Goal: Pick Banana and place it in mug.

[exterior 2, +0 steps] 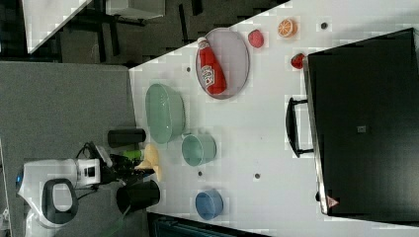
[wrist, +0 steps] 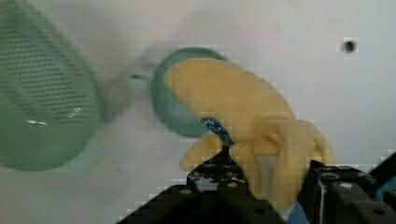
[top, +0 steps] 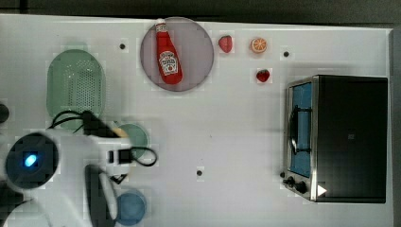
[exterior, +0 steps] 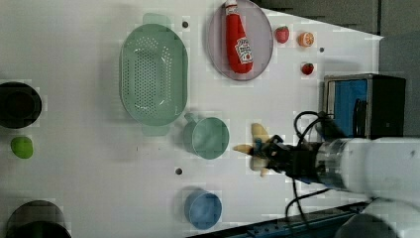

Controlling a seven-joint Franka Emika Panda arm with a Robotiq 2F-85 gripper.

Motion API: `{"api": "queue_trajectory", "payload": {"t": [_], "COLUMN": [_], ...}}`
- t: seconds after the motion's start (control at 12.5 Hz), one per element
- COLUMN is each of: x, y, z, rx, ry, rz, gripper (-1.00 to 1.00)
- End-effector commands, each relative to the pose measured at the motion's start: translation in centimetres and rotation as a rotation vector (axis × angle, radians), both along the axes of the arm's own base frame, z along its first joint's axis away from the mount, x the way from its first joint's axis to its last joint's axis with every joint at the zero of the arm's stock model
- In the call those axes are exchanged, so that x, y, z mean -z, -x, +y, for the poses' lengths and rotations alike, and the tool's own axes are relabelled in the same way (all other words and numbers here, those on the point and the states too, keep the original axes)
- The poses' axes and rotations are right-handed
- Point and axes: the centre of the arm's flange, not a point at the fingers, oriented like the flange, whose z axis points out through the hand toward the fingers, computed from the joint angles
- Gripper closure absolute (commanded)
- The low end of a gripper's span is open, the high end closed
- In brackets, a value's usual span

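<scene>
A soft yellow banana (wrist: pixel 233 100) hangs above the table with my gripper (wrist: pixel 267 184) shut on its lower end. In the wrist view it partly covers the round teal-green mug (wrist: pixel 170 109) below it. In the left view the banana (exterior: pixel 258 140) and gripper (exterior: pixel 267 154) are to the right of the mug (exterior: pixel 208 138), with a gap between them. In the right view the banana (exterior 2: pixel 151 158) is left of the mug (exterior 2: pixel 198 149). In the top view my arm overlaps the mug (top: pixel 137 135), and a bit of banana (top: pixel 121 131) shows at its left rim.
A pale-green colander (exterior: pixel 152 74) lies beside the mug. A blue cup (exterior: pixel 204 209) stands near the table edge. The purple plate (top: pixel 198 45) carries a ketchup bottle (top: pixel 168 54). Two strawberries and an orange slice (top: pixel 258 45) lie near the toaster oven (top: pixel 345 137). Black cups (exterior 2: pixel 138 195) stand by my arm.
</scene>
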Motion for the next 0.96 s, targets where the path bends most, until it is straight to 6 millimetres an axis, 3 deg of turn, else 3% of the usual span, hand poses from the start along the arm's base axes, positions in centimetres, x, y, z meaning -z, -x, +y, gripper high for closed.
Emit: {"api": "queue_trajectory", "payload": {"t": [0.08, 0.4, 0.64, 0.8, 0.88, 0.96], "x": [5.8, 12.7, 15.8, 16.1, 15.7, 15.3], "y": [-0.7, -1.4, -2.3, -2.6, -2.8, -2.8], "z": [-0.1, -0.1, 0.1, -0.3, -0.3, -0.3], "rx": [0.169, 0.186, 0.203, 0.214, 0.215, 0.215], "ry": [-0.029, -0.048, -0.088, -0.092, -0.095, -0.095], "rz": [-0.023, 0.04, 0.014, 0.009, 0.001, -0.004], "gripper": [0.34, 0.29, -0.43, -0.86, -0.99, -1.0]}}
